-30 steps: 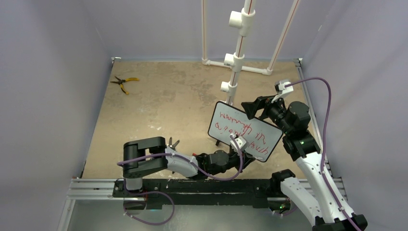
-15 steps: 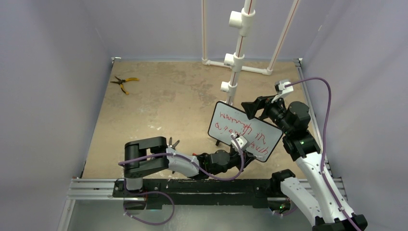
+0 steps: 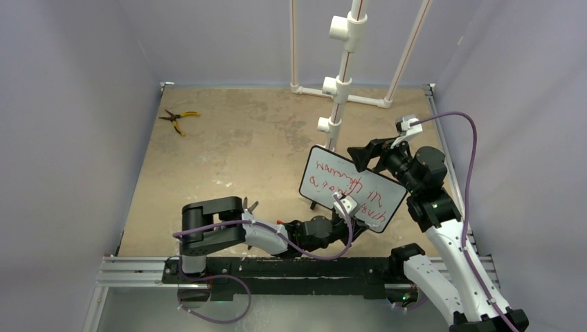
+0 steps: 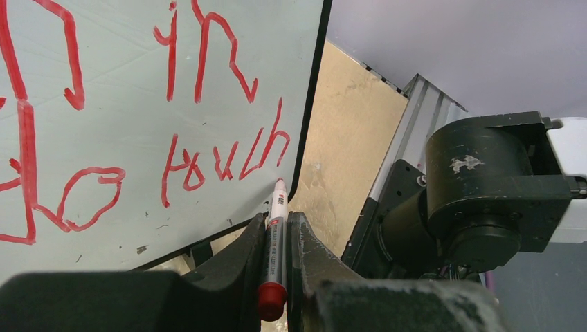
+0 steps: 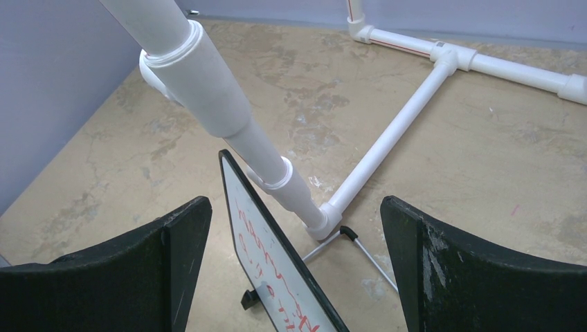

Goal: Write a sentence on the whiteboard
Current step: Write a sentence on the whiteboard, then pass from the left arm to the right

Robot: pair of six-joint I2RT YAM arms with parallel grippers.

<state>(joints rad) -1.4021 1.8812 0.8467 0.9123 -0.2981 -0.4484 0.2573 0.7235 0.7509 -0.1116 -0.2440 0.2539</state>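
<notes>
Red sentence sits just above left jaws' marker

left arm low, stretched rightward, left hand clamping marker; right hand raised, gaping.

Tan mottled table, yellow-handled pliers far left, white pipe frame at back, whiteboard standing right
</notes>
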